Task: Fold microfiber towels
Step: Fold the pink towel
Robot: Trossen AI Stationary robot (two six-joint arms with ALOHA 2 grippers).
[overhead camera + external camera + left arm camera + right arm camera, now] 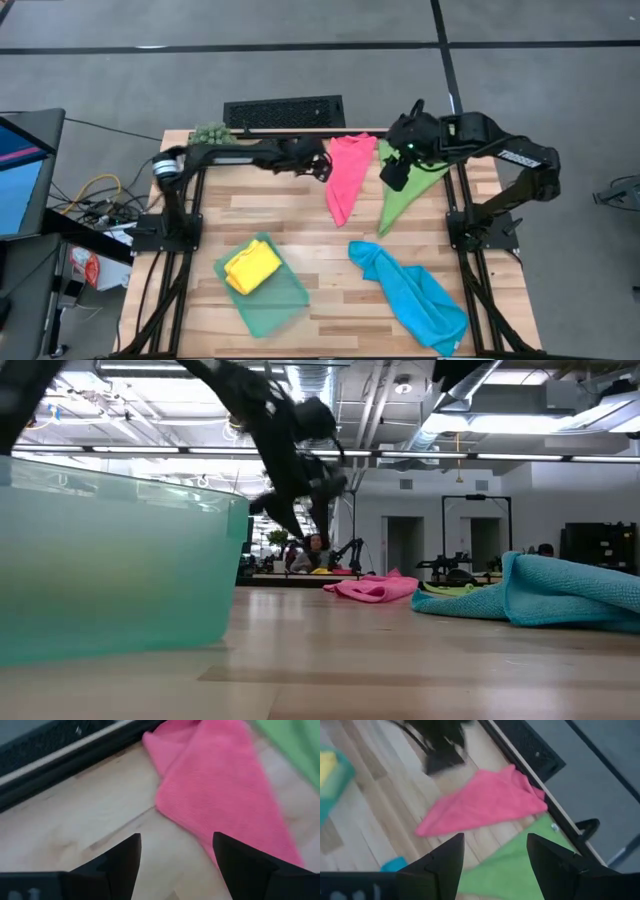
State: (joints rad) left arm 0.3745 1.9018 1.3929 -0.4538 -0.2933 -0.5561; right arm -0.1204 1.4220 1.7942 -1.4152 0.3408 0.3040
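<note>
- Left tool (pixel 325 167), seen at upper centre of the high view, is held just beside the upper left edge of the pink towel (pixel 346 176). Its fingers (pixel 120 862) are spread apart with nothing between them; bare wood and the pink edge are seen through the gap in the left wrist view.
- This placement is judged as an approach to a corner or edge of the pink towel, presumably the first grasp for a fold.
- Right tool (pixel 394 172) is held over the upper part of the green towel (pixel 410 190), right of centre in the high view. Its fingers (pixel 445 867) are likewise spread and empty; they are well above the cloth, not touching it.
- Both arms are gathered at the far edge of the desk (pixel 250 215), where the pink and green towels lie side by side, long and crumpled, unfolded.
- Blue towel (pixel 415 297) is left rumpled at lower right of the high view, well apart from both tools.
- Yellow towel (pixel 251 267) is seen as a compact bundle inside the teal tray (pixel 285 305), lower centre-left; it is judged to be already folded and put away, so the tray appears to serve as the deposit place.
- Small green plant ball (pixel 211 132) sits at the upper left corner of the desk, not involved.
- Count: towels, four (one pink, one green, one blue, one yellow); tray, one; plant ball, one; tools, two, both released.
- Progress judged: one of four done, three unfolded.
</note>
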